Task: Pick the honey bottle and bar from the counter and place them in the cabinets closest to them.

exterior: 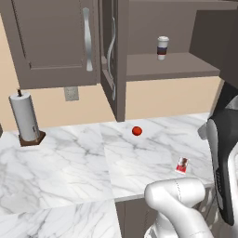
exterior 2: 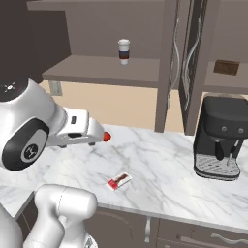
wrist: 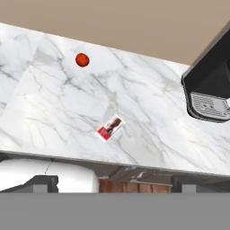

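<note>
The bar (exterior: 182, 164) lies flat on the counter (exterior: 69, 158), near the front edge, red end and brown end showing; in the hand view it sits at a slant (wrist: 110, 128) in the middle of the marble. A red ball (exterior: 136, 131) rests farther back on the counter, well apart from the bar.

The gripper (wrist: 114, 184) hangs above the counter's front edge, looking down on the bar — jaws spread wide, one dark tip (wrist: 42, 183) at the lower left of the hand view, the other at the lower right, nothing between them. It touches neither bar nor ball.

Above, the cabinet (exterior: 51, 42) has one door shut and the next door (exterior: 109, 51) swung open, baring a shelf (exterior: 172, 65) with a paper cup (exterior: 162, 47) on it. A paper towel roll (exterior: 25, 117) stands upright at the left of the counter. A black coffee machine (exterior 2: 220, 138) sits at the right — under another open cabinet holding a small brown box (exterior 2: 226, 67).
</note>
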